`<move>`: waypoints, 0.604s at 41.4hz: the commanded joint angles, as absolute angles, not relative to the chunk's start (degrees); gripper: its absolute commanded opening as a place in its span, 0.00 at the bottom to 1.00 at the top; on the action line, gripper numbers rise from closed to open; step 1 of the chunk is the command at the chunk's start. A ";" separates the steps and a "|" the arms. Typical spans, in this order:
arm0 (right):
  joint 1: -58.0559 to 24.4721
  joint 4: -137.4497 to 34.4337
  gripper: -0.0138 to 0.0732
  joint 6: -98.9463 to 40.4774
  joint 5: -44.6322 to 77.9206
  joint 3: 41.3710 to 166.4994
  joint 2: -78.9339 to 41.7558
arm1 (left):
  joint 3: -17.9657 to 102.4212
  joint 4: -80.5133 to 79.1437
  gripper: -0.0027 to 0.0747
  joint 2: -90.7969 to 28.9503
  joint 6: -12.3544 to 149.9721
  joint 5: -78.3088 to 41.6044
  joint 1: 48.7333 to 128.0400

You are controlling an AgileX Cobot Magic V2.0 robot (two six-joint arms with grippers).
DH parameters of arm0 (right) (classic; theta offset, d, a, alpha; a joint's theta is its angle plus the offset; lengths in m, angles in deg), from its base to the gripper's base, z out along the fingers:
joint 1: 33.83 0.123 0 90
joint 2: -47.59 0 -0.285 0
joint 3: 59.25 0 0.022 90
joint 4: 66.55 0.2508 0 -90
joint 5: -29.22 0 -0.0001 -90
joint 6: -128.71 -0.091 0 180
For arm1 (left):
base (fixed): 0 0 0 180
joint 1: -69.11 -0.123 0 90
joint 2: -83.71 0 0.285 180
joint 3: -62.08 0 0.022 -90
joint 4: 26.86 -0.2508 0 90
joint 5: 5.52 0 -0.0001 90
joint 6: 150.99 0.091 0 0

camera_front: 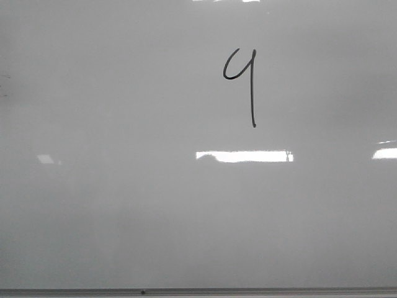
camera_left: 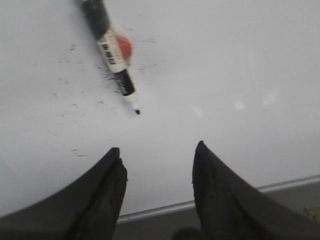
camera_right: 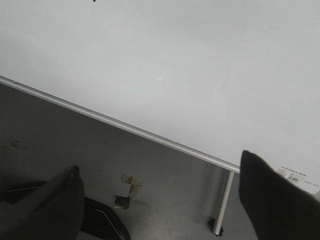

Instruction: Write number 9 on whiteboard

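The whiteboard [camera_front: 124, 205] fills the front view. The number 9 [camera_front: 243, 81], thin and black with an open-topped loop and a long tail, is drawn right of centre near the top. No gripper shows in the front view. In the left wrist view my left gripper [camera_left: 159, 152] is open and empty over the whiteboard [camera_left: 240, 60], with a black marker [camera_left: 112, 52] lying uncapped on the board beyond the fingers. My right gripper [camera_right: 160, 170] is open and empty, out past the whiteboard [camera_right: 175, 60] edge above the floor.
A red blob [camera_left: 125, 46] sits by the marker among small black ink flecks. The board's grey frame [camera_right: 125, 127] and a thin metal leg [camera_right: 223, 202] show in the right wrist view, over grey floor with a scrap of tape [camera_right: 129, 182].
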State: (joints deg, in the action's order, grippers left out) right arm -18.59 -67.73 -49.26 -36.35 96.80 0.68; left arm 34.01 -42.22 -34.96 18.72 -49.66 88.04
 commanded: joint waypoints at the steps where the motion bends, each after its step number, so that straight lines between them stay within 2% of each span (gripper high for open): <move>1: -18.87 -68.67 0.90 -50.19 -34.24 98.17 3.88 | 35.83 -40.78 0.44 -40.96 21.18 -52.08 93.82; 7: -18.87 -68.67 0.90 -50.19 -34.20 96.51 7.99 | 35.83 -40.68 0.44 -46.37 21.18 -53.40 100.26; 16: -18.87 -68.67 0.89 -50.19 -34.18 96.25 9.24 | 35.83 -40.56 0.43 -47.41 21.18 -53.27 102.12; 19: -18.87 -68.67 0.82 -50.19 -34.23 96.25 9.24 | 35.83 -40.45 0.39 -47.41 21.18 -53.27 102.12; 25: -18.87 -68.67 0.51 -50.19 -34.23 96.25 9.24 | 35.83 -40.33 0.24 -47.41 21.18 -53.15 102.12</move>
State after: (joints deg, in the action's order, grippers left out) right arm -18.59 -67.83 -50.10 -37.37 94.83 9.57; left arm 34.01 -40.17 -47.21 21.40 -56.66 101.77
